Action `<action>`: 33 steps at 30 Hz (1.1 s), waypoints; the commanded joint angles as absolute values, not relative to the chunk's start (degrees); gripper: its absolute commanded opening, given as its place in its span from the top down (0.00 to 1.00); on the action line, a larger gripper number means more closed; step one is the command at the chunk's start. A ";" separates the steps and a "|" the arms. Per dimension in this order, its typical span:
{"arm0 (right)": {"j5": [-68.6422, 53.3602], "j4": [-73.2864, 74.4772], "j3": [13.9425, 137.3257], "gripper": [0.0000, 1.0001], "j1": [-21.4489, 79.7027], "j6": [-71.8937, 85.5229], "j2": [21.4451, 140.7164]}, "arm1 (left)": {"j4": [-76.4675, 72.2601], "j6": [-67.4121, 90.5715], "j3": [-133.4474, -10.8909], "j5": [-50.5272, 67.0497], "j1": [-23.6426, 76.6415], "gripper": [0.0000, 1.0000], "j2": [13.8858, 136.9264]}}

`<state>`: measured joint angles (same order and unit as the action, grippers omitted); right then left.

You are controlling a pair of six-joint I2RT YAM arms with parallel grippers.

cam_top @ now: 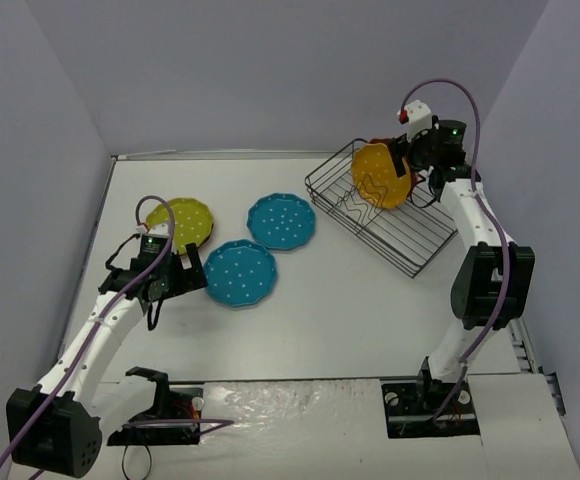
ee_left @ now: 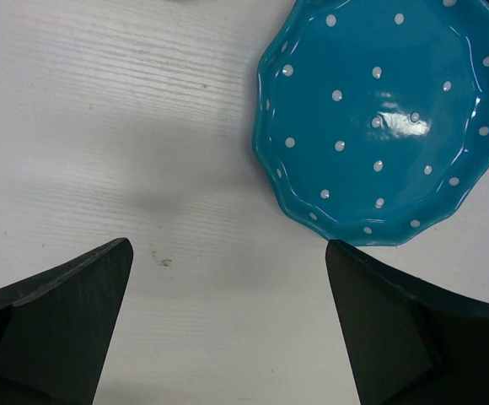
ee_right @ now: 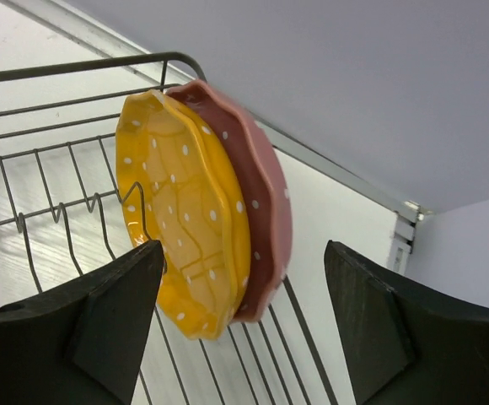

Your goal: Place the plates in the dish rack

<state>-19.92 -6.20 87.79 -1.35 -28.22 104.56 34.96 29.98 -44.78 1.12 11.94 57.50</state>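
Note:
The black wire dish rack (cam_top: 420, 240) sits at the back right. An orange plate (cam_top: 382, 176) stands on edge in the dish rack (ee_right: 76, 67), and the right wrist view shows this orange plate (ee_right: 185, 219) leaning against a reddish plate (ee_right: 265, 194). My right gripper (ee_right: 244, 249) is open, its fingers apart on either side of both plates and touching neither. Two teal plates (cam_top: 281, 221) (cam_top: 240, 273) and a lime green plate (cam_top: 180, 222) lie flat on the table. My left gripper (cam_top: 190, 272) is open over bare table, just left of the nearer teal plate (ee_left: 384, 118).
Grey walls close in the table on the left, back and right. The rack stands near the right wall. A darker rim shows under the lime plate. Both arm bases (cam_top: 425, 405) are bolted at the near edge.

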 commanded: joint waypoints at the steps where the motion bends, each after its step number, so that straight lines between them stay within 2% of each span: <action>1: -19.41 -10.37 87.09 0.25 -1.32 -24.84 95.49 | 31.26 33.42 -45.26 2.82 11.78 0.03 58.28; 8: -20.42 -10.72 83.29 0.04 -1.16 -5.97 84.27 | 28.56 38.84 -44.63 4.31 11.93 0.03 63.53; 10: -23.05 -11.05 80.35 0.00 -0.75 0.21 82.00 | 27.59 39.94 -44.85 4.74 12.14 0.03 66.61; 13: -23.58 -11.60 75.43 0.00 0.50 8.16 78.32 | 26.63 41.90 -45.40 4.57 12.22 0.03 69.84; 18: -22.20 -12.31 67.65 0.00 7.10 12.00 71.75 | 26.52 44.70 -46.84 4.12 12.76 0.03 74.73; 22: -21.25 -13.41 60.74 0.00 12.66 15.24 68.66 | 25.41 48.03 -46.16 3.53 13.78 0.07 76.44; 33: -21.53 -14.94 52.82 0.00 17.14 17.49 67.23 | 22.15 55.51 -43.42 0.53 16.44 0.29 77.43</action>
